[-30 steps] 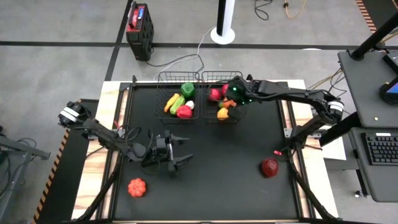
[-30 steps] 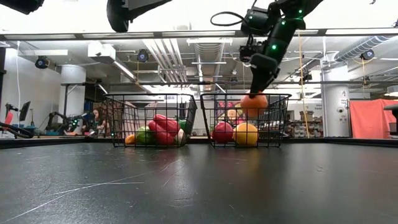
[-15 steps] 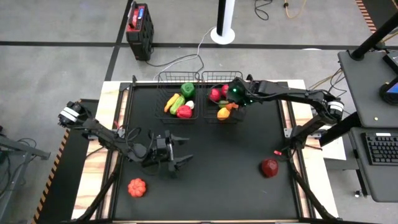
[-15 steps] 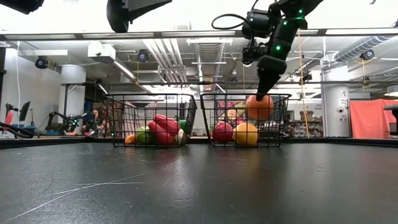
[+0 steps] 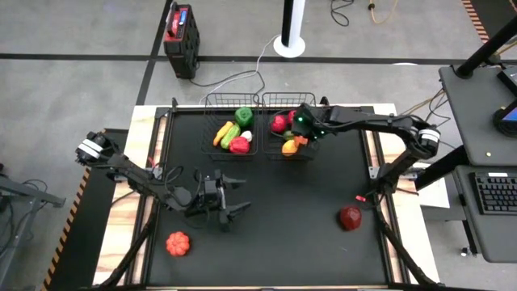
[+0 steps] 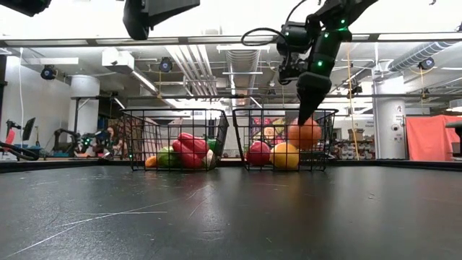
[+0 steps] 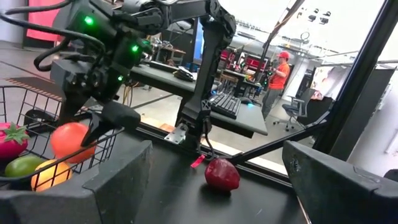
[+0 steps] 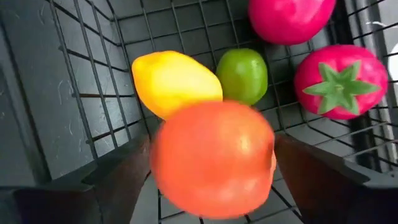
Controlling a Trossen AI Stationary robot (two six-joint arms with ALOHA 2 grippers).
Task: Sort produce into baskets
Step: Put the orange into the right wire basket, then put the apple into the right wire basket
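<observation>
**Item 1 – R gripper** (image 6: 306, 119): hung over the right basket (image 5: 283, 94), tips pointing down inside its rim. Fingers stood apart; round orange fruit (image 8: 211, 158) sat betw. them at tip level, gripped by both pads. In the low view the fruit showed just under the tips, within the basket walls.

**Item 2 – right basket, contents:** yellow lemon (image 8: 176, 81) directly beneath the orange fruit; small green fruit (image 8: 242, 74) beside the lemon; red strawberry w/ green leaf cap (image 8: 339, 81) next to that; one more pink-red pc (image 8: 289, 18) toward the far wall, only partly visible.

**Item 3 – left basket** (image 5: 230, 94): touching or nearly touching the right basket, side by side at the table's far edge. Held green pepper (image 5: 243, 118), green cucumber (image 5: 230, 134), orange pc (image 5: 220, 133), red pepper (image 5: 239, 145), small white pc (image 5: 245, 136).

**Item 4 – loose produce on table** (image 5: 307, 242): dark red pc (image 5: 350, 217) near the right-hand side, well apart from both baskets; ribbed orange-red pc (image 5: 178, 242) at the near left corner.

**Item 5 – L gripper** (image 5: 240, 194): low over the table's left half, betw. the left basket and the ribbed pc. Fingers spread wide, nothing betw. them.

**Item 6 – background:** person in an orange top (image 7: 281, 68), far off in the room beyond the table.
</observation>
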